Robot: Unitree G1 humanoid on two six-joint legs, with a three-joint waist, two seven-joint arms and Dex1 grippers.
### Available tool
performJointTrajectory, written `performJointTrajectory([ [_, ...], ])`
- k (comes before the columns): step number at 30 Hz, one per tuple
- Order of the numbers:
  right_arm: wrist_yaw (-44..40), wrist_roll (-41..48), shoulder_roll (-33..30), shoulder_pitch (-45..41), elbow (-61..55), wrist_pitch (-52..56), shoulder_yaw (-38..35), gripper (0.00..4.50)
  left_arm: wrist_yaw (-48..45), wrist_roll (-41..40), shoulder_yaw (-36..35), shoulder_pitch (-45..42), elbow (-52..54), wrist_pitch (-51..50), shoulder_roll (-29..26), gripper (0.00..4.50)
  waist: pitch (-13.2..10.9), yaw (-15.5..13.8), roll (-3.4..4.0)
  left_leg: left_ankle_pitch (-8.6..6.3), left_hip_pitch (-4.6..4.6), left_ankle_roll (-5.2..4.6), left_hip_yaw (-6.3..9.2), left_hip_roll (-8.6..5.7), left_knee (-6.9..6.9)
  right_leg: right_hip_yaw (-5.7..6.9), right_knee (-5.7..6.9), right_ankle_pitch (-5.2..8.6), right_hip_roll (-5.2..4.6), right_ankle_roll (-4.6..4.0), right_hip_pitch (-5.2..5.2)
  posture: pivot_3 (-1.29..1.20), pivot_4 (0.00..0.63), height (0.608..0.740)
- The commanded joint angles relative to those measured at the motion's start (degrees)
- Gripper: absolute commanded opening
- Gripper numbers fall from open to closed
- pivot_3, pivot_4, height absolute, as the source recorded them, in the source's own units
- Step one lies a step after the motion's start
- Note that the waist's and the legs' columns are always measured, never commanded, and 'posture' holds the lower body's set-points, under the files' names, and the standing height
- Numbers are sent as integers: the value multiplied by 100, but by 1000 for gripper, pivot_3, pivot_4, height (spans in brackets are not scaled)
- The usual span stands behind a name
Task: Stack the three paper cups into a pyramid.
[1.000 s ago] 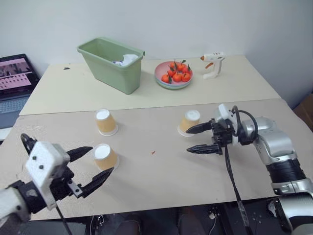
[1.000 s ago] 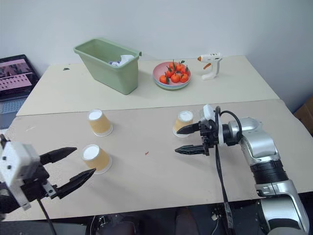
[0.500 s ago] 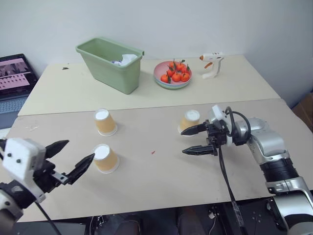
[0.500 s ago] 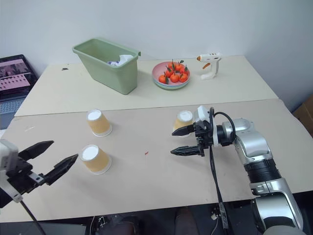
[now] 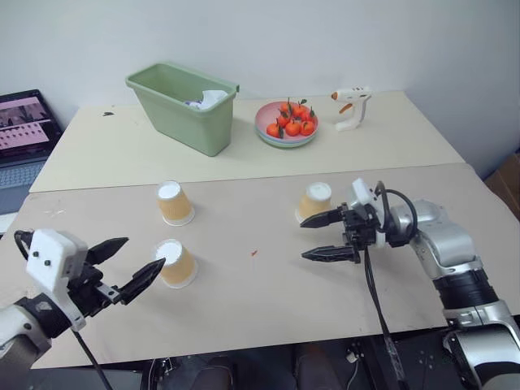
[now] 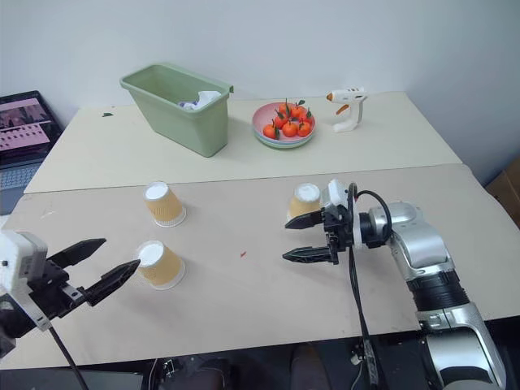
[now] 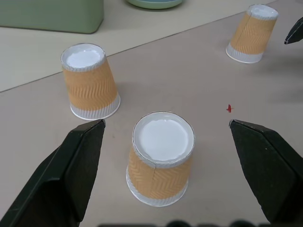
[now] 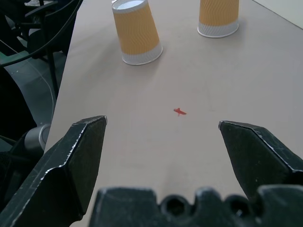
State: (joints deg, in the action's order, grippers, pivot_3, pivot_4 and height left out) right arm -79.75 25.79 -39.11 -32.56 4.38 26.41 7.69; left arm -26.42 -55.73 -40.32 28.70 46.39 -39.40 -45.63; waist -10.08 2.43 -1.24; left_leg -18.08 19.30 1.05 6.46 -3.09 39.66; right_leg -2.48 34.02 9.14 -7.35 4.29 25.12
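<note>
Three paper cups stand upside down and apart on the tan table, with no pyramid built. One cup (image 5: 175,203) is at the left, another (image 5: 175,262) in front of it, and the third (image 5: 315,201) at the right. My left gripper (image 5: 142,253) is open, its tips just left of the near-left cup (image 7: 161,161), which sits between its fingers in the left wrist view without touching them. My right gripper (image 5: 304,240) is open and empty, pointing left. Its upper finger lies right beside the right cup's foot.
On the rear table stand a green bin (image 5: 183,106), a pink plate of small orange fruits (image 5: 287,124) and a white glue gun (image 5: 353,106). A laptop (image 5: 24,130) sits off the far left. A small red mark (image 5: 254,253) lies between the grippers.
My left gripper has drawn back to the left and sunk a little, away from the near-left cup, then come a little way back toward it, still open. The right gripper has moved a little to the left and toward the front; the cups have kept their places.
</note>
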Motion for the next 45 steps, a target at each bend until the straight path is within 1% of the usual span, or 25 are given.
performJointTrajectory([
  [1,84,176,-101,33,-310,87,-290,4500,-127,276,238,-125,-119,119,19,4484,0,-2,0,0,0,0,0,0,1,0,1,0,0,0,0,0,150,725],
  [5,157,200,-142,122,-427,145,-347,4500,-227,565,529,-310,-317,166,39,4484,0,-7,0,0,0,0,0,0,0,0,0,0,0,0,0,0,150,725],
  [17,330,254,-202,259,-660,277,-530,4500,-480,1160,1598,-1277,-959,236,185,4484,0,-23,-1,0,1,0,0,-1,1,0,0,-1,0,0,0,0,150,725],
  [31,549,366,-217,448,-1009,368,-617,4500,-839,1653,2051,-1913,-1687,413,350,4484,1,-26,-1,0,-1,0,0,0,2,1,2,-1,0,1,0,0,150,725],
  [33,585,377,-234,447,-1014,365,-643,4500,-967,1613,2092,-1979,-1757,438,402,4484,0,-26,-1,0,-1,0,0,0,2,1,1,-2,0,1,1,0,150,725],
  [34,597,382,-245,453,-1021,362,-655,4500,-1015,1599,2107,-2007,-1788,445,421,3968,0,-25,-1,0,0,0,0,0,2,1,1,-1,0,1,1,0,150,725],
  [35,614,392,-259,466,-1034,365,-679,4500,-1086,1535,2120,-2045,-1823,434,444,3768,1,-25,-1,0,0,0,0,0,2,1,1,-2,0,1,2,0,150,725],
  [36,627,402,-268,474,-1043,368,-692,4500,-1135,1500,2125,-2072,-1847,423,462,3432,1,-27,-1,0,1,0,0,0,2,1,0,-2,0,1,2,0,150,725],
  [38,676,428,-290,508,-1077,376,-742,4500,-1021,1785,2306,-2293,-2030,454,466,2647,0,-34,-1,0,1,0,0,0,2,1,0,-2,0,0,2,0,150,725],
  [40,711,431,-297,536,-1104,374,-764,4500,-883,2062,2483,-2525,-2227,438,434,2575,1,-59,-1,0,0,0,0,0,3,2,2,-2,0,0,1,0,150,725],
  [43,739,426,-296,574,-1144,375,-778,4500,-1025,2186,2668,-2866,-2378,493,405,2575,1,-96,-1,0,-3,0,0,-1,5,2,2,-3,0,0,-3,0,150,725],
  [45,767,427,-290,594,-1166,376,-786,4500,-1112,2232,2817,-3282,-2496,525,414,2575,1,-116,-1,0,-2,0,0,-1,5,2,1,-3,0,0,-3,0,150,725],
])
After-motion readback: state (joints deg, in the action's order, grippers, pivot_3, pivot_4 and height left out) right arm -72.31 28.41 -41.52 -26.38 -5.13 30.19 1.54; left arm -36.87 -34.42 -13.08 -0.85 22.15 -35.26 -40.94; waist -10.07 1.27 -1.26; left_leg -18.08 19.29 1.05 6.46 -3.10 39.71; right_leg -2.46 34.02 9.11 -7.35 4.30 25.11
